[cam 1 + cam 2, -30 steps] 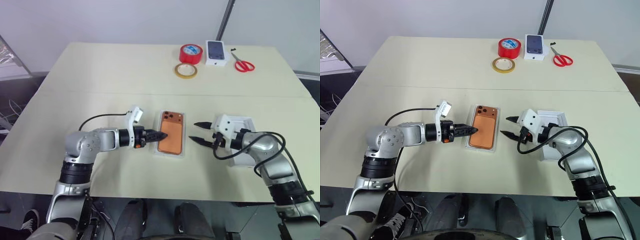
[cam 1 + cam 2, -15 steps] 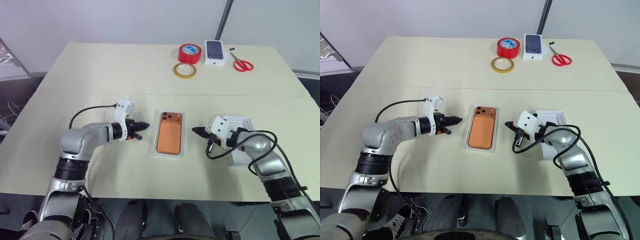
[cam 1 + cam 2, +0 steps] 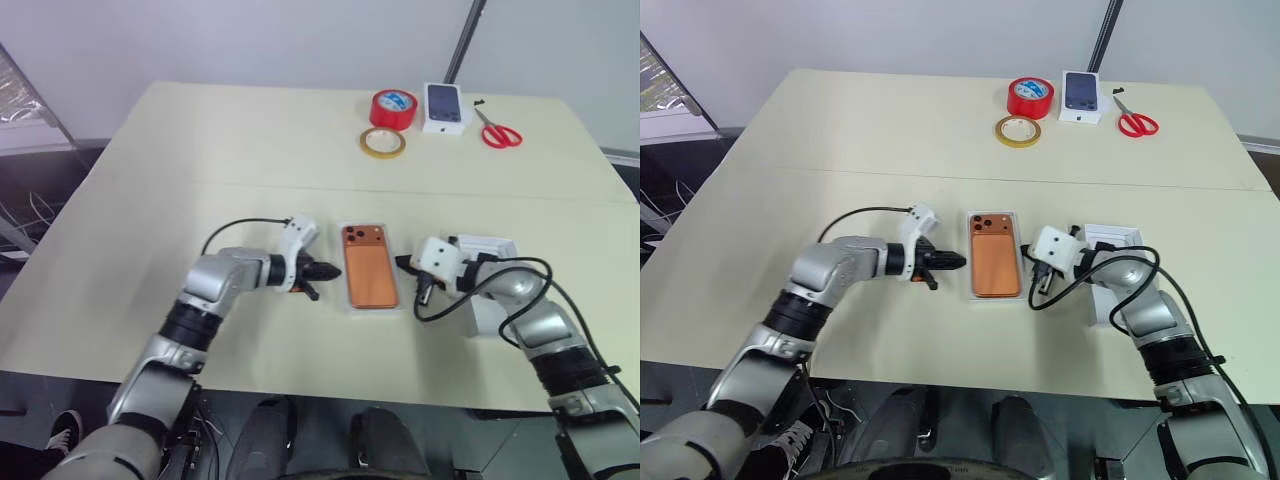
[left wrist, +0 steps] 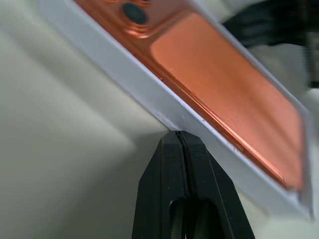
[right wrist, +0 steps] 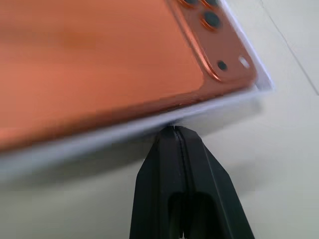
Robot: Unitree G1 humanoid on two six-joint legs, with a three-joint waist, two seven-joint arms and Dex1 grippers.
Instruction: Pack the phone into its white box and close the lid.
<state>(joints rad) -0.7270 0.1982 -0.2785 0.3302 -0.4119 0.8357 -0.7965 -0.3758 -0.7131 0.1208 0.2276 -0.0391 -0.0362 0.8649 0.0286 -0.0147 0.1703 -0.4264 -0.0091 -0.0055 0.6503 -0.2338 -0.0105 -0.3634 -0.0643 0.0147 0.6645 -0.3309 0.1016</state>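
My left gripper (image 4: pixel 178 135), right gripper (image 5: pixel 173 130) clenched empty, tips flanking white box (image 3: pixel 352 300) long sides; phone (image 3: pixel 368 275) inside; lid (image 3: pixel 492 312) nearer right.

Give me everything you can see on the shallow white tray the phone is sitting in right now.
The shallow white cardboard box lies flat on the cream table, long side running away from the robot. Its thin rim frames the flat orange phone, which lies in it back up, lenses at the far end. The shut left gripper tips against one long side, the shut right gripper against the other. No lid on it yet.
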